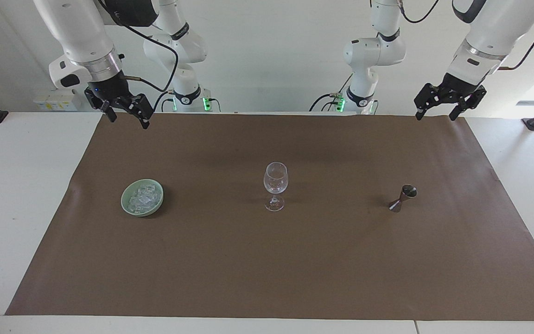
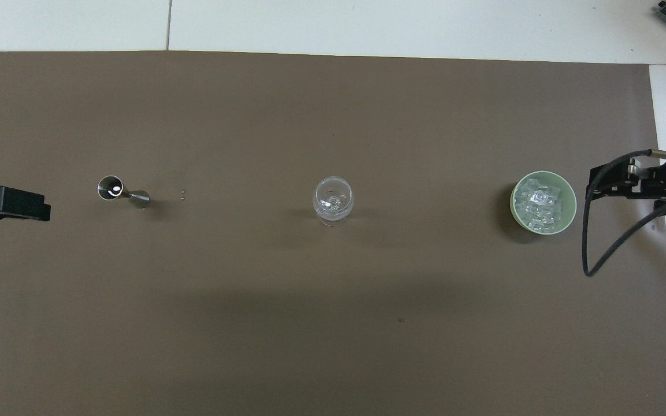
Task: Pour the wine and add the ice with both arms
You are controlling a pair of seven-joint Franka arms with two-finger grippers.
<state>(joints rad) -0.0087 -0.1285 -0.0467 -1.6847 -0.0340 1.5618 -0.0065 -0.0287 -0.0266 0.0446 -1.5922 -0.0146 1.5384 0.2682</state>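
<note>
The ice [image 1: 143, 197] is heaped as small clear chunks in a pale green bowl [image 1: 126, 205] toward the right arm's end; a stemmed glass [image 1: 275, 184] is stood upright mid-table.

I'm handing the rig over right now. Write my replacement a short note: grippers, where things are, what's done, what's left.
Left gripper: open, holding nothing, raised over the mat's edge by the robots.
Right gripper: open, holding nothing, raised at its own end.
The wine glass stands mid-mat and looks empty. The ice sits in the green bowl toward the right arm's end. The metal measuring cup stands toward the left arm's end.
Nothing done yet; pouring and icing both remain.
</note>
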